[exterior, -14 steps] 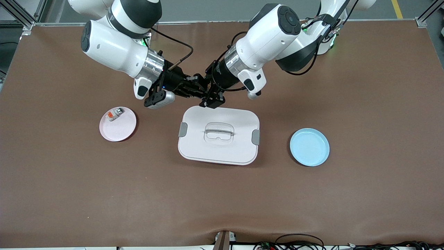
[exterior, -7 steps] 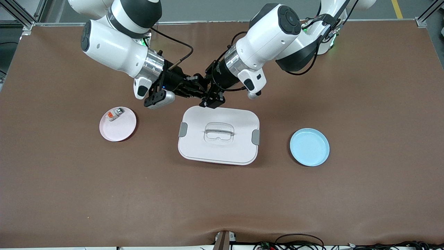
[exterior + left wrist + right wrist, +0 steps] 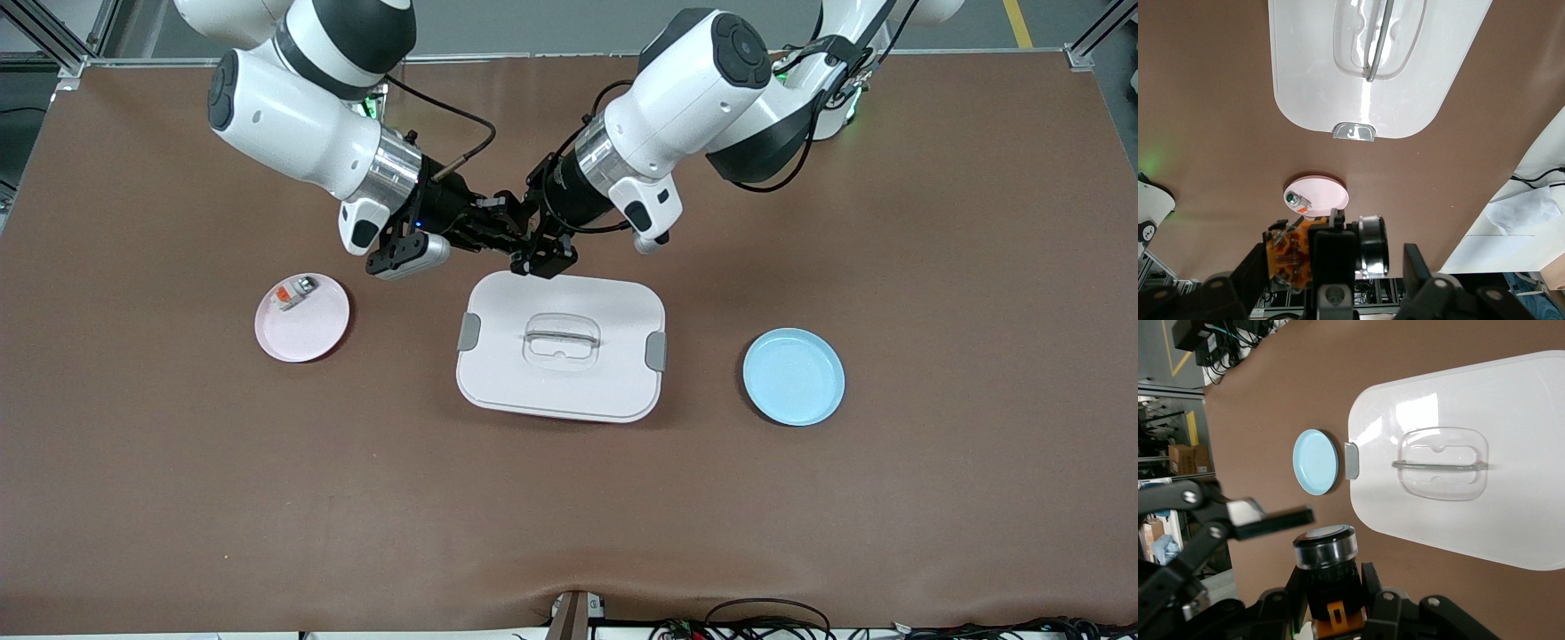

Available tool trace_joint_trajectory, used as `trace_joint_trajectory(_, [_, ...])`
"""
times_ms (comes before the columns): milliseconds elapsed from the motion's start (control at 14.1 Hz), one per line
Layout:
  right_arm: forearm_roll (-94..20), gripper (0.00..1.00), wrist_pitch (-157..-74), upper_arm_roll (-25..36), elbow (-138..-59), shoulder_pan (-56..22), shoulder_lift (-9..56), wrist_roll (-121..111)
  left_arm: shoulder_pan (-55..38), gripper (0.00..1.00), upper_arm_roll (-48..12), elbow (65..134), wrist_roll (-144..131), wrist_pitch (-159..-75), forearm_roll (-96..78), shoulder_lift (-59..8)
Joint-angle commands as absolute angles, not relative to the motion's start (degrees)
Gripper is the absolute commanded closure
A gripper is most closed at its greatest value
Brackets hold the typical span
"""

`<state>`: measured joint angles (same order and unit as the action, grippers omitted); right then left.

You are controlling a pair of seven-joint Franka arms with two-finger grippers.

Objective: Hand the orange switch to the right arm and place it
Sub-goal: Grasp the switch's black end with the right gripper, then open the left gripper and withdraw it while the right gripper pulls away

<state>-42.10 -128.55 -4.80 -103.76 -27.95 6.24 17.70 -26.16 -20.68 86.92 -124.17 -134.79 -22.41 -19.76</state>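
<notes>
The orange switch [image 3: 1328, 560], a black cylinder with a silvery ring and tan-orange terminals, is up in the air over the table beside the white box's edge nearest the robots. My right gripper [image 3: 1327, 583] is shut on its black body. My left gripper [image 3: 1375, 267] is open around the switch's head [image 3: 1371, 243], with a clear gap to one finger [image 3: 1418, 267]. In the front view the two grippers meet tip to tip, right [image 3: 493, 227] and left [image 3: 533, 253], and the switch is hidden among the fingers.
A white lidded box [image 3: 605, 382] with grey clips lies mid-table under the grippers. A pink plate [image 3: 311, 338] toward the right arm's end holds a small white-and-orange block [image 3: 292, 292]. A blue plate [image 3: 793, 376] lies toward the left arm's end.
The right arm's wrist has shifted very slightly toward its own base. The left arm, the plates and the box have not moved.
</notes>
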Motion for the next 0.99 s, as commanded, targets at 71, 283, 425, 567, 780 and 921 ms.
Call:
trace_joint_trajectory(71, [-35.7, 1.0, -126.1, -4.7, -102.8, -27.5, 6.3, 18.4, -25.7, 0.0, -20.3, 86.3, -124.7, -135.0, -21.1, -19.5])
trace_joint_trajectory(283, [-22.8, 1.0, -119.6, -4.5, -100.5, -26.9, 7.5, 10.5, -25.0, 0.0, -20.3, 86.6, -124.7, -134.7, -17.5, -19.2])
trace_joint_trajectory(425, [-16.8, 1.0, -115.7, -4.4, -100.1, -26.0, 7.7, 0.2, -24.1, 0.0, -20.2, 87.3, -124.7, -133.7, -15.9, -18.6])
trace_joint_trajectory(567, [-14.2, 1.0, -111.0, -4.3, -100.3, -24.4, 7.6, -6.7, -21.6, 0.0, -20.4, 88.9, -123.5, -132.1, -15.0, -17.8])
trace_joint_trajectory(780, [-7.7, 1.0, -105.7, -4.3, -100.2, -22.9, 7.1, -11.3, -19.3, 0.0, -20.4, 91.6, -115.7, -131.7, -14.8, -17.1])
trace_joint_trajectory(921, [-4.2, 1.0, -103.9, -4.3, -101.5, -22.0, 6.9, -17.0, -17.7, 0.0, -20.4, 96.3, -109.6, -131.7, -14.8, -14.4])
